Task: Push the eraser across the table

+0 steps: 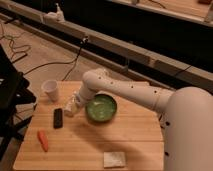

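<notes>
The eraser (pixel 58 118), a small flat black slab, lies on the left part of the light wooden table (pixel 135 145). My white arm reaches in from the right, bends above the table's back edge and comes down to my gripper (pixel 76 105). The gripper is low over the table, just right of the eraser and left of the green bowl (pixel 101 108). It overlaps a white tube (pixel 71 106), so the two are hard to tell apart. A small gap separates the gripper from the eraser.
A white cup (pixel 50 90) stands at the back left corner. An orange carrot-like piece (pixel 43 140) lies at the front left. A pale beige square pad (pixel 114 159) lies near the front edge. A dark frame (pixel 11 95) stands left of the table.
</notes>
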`<control>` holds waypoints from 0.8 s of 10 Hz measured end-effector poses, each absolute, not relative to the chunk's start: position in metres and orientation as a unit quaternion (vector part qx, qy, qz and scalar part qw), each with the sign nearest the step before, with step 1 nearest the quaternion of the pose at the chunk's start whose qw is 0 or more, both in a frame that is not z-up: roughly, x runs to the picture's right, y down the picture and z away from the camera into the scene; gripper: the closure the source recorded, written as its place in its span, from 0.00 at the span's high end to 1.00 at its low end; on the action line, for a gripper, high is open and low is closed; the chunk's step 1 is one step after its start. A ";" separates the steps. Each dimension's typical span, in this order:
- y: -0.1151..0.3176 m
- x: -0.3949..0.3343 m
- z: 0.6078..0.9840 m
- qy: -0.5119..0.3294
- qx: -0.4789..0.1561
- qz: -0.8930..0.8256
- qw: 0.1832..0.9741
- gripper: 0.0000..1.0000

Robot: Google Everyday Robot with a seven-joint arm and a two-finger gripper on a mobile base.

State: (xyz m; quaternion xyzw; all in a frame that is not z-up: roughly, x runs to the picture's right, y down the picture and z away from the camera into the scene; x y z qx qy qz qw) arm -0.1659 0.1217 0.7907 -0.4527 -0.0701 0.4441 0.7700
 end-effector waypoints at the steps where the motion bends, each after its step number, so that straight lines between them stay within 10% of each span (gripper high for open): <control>1: 0.126 -0.178 0.798 -0.072 -0.461 0.447 0.763 0.00; 8: 0.156 -0.209 0.850 -0.032 -0.488 0.445 0.750 0.00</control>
